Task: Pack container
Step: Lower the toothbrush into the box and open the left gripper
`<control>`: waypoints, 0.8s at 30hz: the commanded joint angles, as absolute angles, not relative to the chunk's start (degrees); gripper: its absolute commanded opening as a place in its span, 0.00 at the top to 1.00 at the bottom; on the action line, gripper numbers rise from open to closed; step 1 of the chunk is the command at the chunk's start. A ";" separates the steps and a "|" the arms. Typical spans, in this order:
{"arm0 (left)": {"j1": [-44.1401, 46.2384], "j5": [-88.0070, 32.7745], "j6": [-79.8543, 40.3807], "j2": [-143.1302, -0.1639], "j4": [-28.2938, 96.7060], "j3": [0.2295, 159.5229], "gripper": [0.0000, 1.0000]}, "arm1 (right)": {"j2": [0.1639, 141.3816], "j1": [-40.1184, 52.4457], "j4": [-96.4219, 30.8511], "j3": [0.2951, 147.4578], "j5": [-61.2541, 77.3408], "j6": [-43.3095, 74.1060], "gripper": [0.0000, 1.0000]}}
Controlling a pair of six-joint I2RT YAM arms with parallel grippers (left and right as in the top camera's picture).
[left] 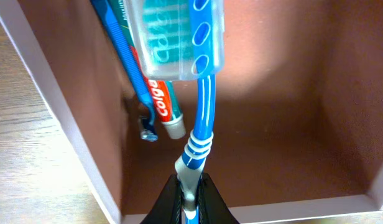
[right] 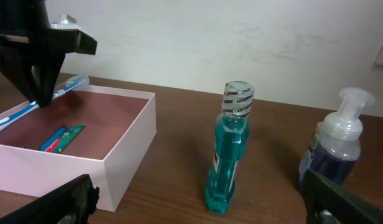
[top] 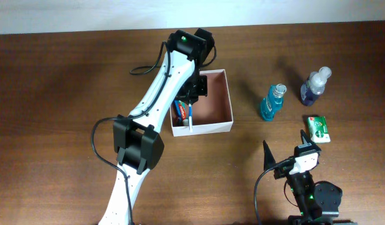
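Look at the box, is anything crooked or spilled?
Only the blue-and-white toothbrush with its clear cap looks crooked. The left claw pinches it, tilted over the square white-walled box instead of lying flat like the red toothpaste tube inside. Nothing has spilled or tipped.

Matt container (top: 219, 102), wood-grain table (top: 67, 81)

The container (top: 205, 130) had white walls and a pinkish-brown inside; the toothbrush (left: 203, 124) was blue with white stripes, the mouthwash bottle (top: 271, 104) teal.
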State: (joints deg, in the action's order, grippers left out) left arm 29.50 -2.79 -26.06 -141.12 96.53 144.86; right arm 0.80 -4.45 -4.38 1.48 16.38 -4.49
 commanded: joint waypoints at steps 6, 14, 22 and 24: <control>28.05 1.13 -20.01 -139.15 96.49 143.59 0.98 | 0.36 -4.23 -4.27 0.91 15.88 -4.27 0.02; 28.05 1.76 -18.52 -139.17 93.03 143.55 0.98 | 0.36 -4.23 -4.27 0.91 15.88 -4.27 0.02; 28.05 2.87 -16.99 -139.17 92.40 143.55 0.98 | 0.36 -4.23 -4.27 0.91 15.88 -4.27 0.02; 27.94 3.29 -16.73 -139.17 91.70 143.55 0.98 | 0.36 -4.23 -4.27 0.91 15.88 -4.27 0.02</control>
